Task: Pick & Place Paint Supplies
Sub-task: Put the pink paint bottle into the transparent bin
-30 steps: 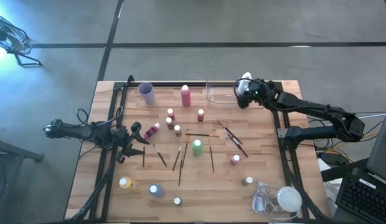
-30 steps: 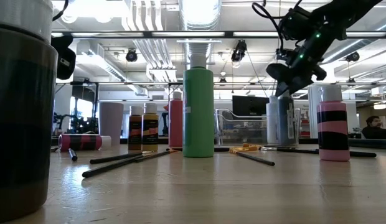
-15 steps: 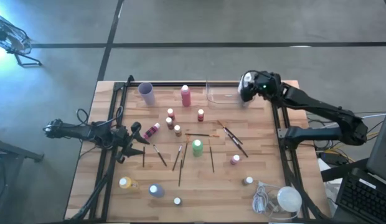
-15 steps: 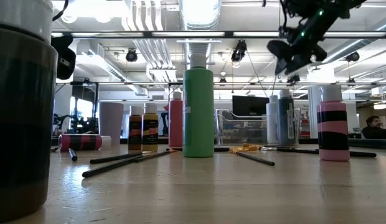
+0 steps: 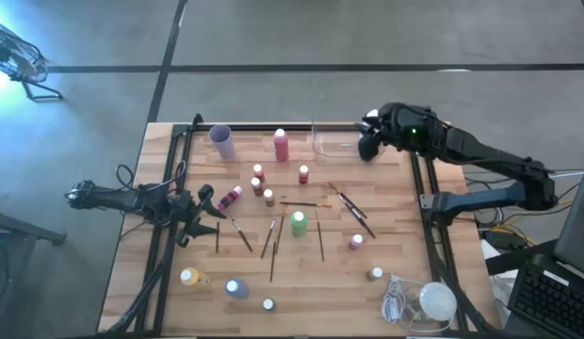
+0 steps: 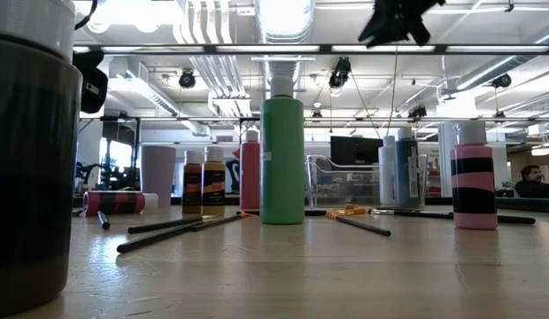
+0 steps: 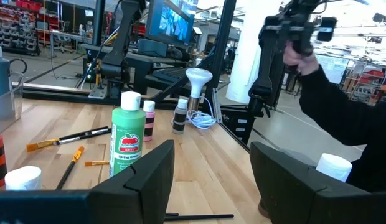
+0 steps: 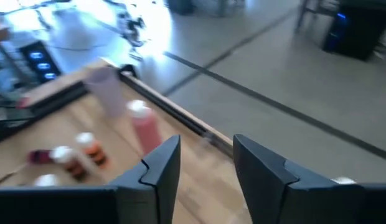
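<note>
Small pale-capped paint bottles stand on their bases across the table: a green one (image 5: pixel 299 223) (image 6: pixel 282 159) (image 7: pixel 127 140), a tall pink one (image 5: pixel 281 144) (image 8: pixel 145 127), and a striped pink one (image 5: pixel 355 242) (image 6: pixel 472 175). A magenta bottle (image 5: pixel 230 198) lies on its side. Thin dark brushes (image 5: pixel 352 208) (image 5: pixel 271 247) lie flat mid-table. Two bottles (image 6: pixel 398 168) stand in the clear tray (image 5: pixel 332 140). My right gripper (image 5: pixel 367 141) (image 6: pixel 394 18) (image 8: pixel 205 168) hangs open, high above the tray's right end. My left gripper (image 5: pixel 214 204) (image 7: pixel 211 168) waits open beside the magenta bottle.
A purple cup (image 5: pixel 221 141) stands at the far edge, left of the tall pink bottle. A white round lump with a coiled cord (image 5: pixel 431 301) sits at the near right corner. Yellow (image 5: pixel 189 277), bluish (image 5: pixel 235 288) and white (image 5: pixel 267 304) bottles stand near the near edge. Dark frame rails (image 5: pixel 170 235) run along both sides.
My right gripper has risen steadily from just above the bottles in the tray to high above the table, staying over the tray's right end at the far edge. The bottles in the tray have stayed upright.
</note>
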